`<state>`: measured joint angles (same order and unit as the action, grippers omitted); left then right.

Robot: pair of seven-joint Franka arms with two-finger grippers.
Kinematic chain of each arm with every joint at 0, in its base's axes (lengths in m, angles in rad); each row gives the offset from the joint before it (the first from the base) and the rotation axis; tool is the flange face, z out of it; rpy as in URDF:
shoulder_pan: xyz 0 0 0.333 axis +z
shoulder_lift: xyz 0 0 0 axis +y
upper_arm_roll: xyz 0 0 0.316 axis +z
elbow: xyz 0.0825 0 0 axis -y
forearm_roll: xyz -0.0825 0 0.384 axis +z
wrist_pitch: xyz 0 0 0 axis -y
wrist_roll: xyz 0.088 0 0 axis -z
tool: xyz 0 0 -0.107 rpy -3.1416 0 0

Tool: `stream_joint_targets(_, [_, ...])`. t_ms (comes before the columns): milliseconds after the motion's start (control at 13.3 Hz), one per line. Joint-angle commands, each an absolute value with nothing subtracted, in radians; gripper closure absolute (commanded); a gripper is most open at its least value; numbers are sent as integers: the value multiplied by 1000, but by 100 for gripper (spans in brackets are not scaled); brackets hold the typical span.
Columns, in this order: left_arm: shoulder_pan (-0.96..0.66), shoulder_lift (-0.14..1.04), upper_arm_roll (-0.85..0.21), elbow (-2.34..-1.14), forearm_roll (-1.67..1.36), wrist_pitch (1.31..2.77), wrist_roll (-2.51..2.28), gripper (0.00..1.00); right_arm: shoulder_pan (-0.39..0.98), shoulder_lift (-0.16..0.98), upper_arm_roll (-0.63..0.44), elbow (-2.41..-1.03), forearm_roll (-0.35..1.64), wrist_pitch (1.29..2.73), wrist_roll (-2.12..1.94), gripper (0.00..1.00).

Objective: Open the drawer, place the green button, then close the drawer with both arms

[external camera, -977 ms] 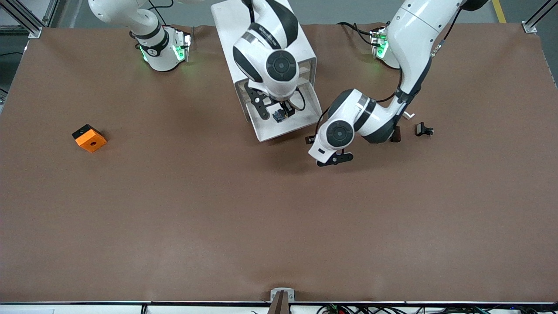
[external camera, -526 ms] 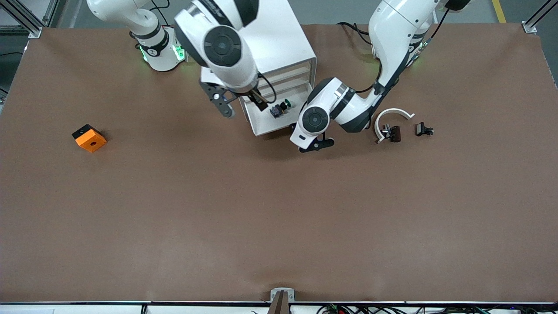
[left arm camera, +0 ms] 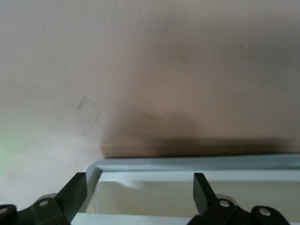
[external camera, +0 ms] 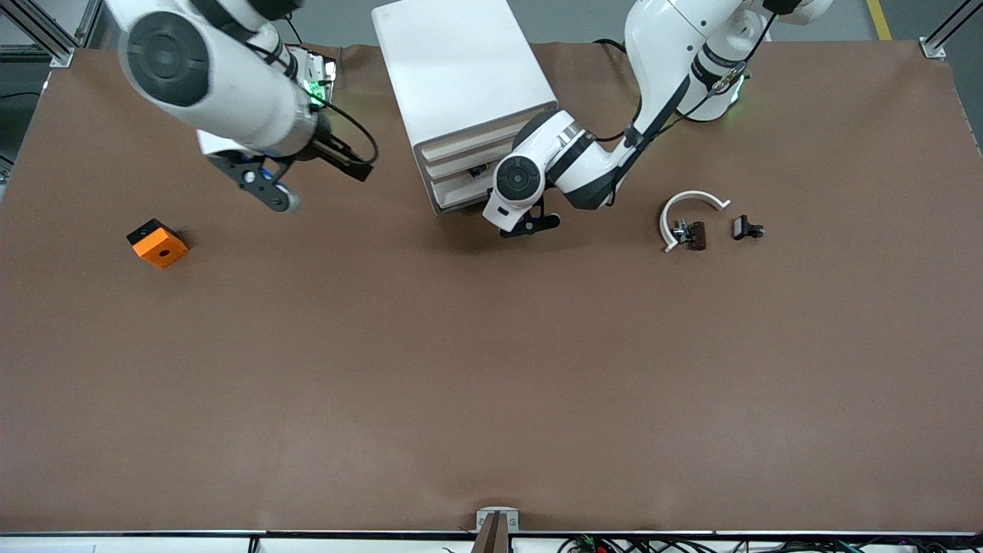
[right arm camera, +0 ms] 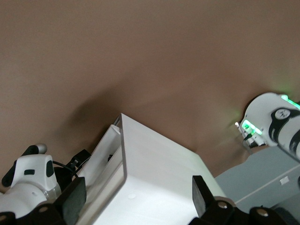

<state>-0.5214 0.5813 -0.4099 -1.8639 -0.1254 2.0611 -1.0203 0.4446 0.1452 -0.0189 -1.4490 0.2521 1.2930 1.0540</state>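
Note:
The white cabinet [external camera: 461,61] stands at the robots' edge of the table, mid-table. Its lowest drawer [external camera: 461,201] is pushed almost flush with the three above it. My left gripper [external camera: 530,224] is low in front of the drawer, open. In the left wrist view the drawer's pale rim [left arm camera: 197,164] lies between the open left gripper's [left arm camera: 140,185] fingertips. The right gripper [external camera: 303,175] hangs open and empty, high over the table toward the right arm's end; in its wrist view the right gripper [right arm camera: 136,197] looks down on the cabinet top [right arm camera: 154,187]. The button is just in sight in the drawer's gap.
An orange block with a hole [external camera: 157,243] lies toward the right arm's end. Toward the left arm's end a white arc [external camera: 691,206] lies with a dark clip [external camera: 695,235] at it and another clip [external camera: 746,228] beside it.
The right gripper rose out of the drawer, leaving the button there, and swung toward its own end. The left gripper moved toward the cabinet and the drawer slid in, leaving the button just in sight.

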Motion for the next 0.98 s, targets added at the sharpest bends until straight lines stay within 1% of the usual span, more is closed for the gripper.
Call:
stream_joint_targets(0, [-515, 571, -443, -1885, -146, 2072, -1041, 0, 341, 89, -5, -1468, 253, 1263, 843, 0])
stream_joint_targets(300, [-517, 575, -474, -1885, -146, 2072, -1075, 0, 220, 55, -5, -1493, 187, 1253, 533, 0])
stream_joint_targets(451, [-511, 574, -474, -1885, -152, 2071, -1078, 0, 145, 57, -5, -1500, 170, 1259, 395, 0])
stream_joint_targets(601, [-485, 572, -462, -1873, -146, 2068, -1078, 0, 111, 57, -5, -1502, 117, 1273, 293, 0])
stream_joint_targets(901, [-372, 563, -427, -1784, -121, 2060, -1077, 0, 22, 57, -5, -1506, 80, 1307, 134, 0])
